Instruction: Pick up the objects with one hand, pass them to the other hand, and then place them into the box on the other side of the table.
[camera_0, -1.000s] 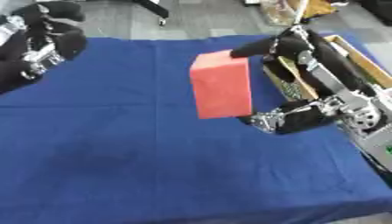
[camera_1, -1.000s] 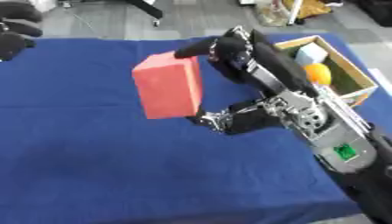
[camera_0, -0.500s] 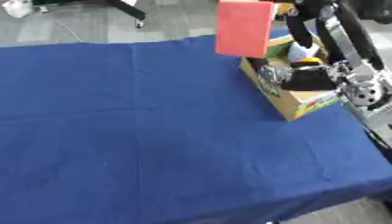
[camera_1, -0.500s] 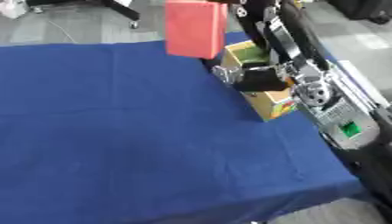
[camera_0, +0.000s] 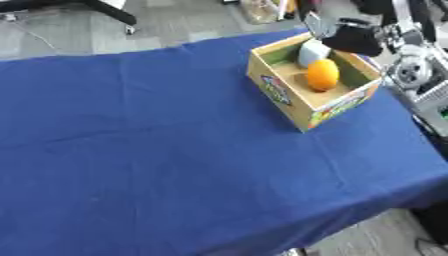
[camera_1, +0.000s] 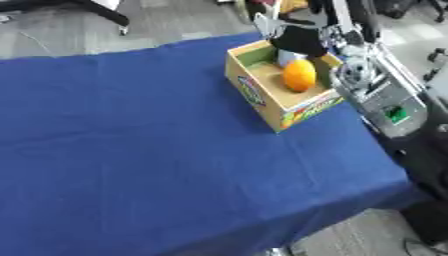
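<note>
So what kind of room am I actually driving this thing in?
Probably a lab or office test space: a table under a blue cloth, a grey hard floor, and what looks like a chair base at the far edge.

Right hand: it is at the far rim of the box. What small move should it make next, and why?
Probably move the right hand over the box and lower anything it may be holding into it. The hand is high over the far rim, well above an orange and a pale object inside. I cannot tell whether it holds anything, and the cloth shows nothing to pick.
</note>
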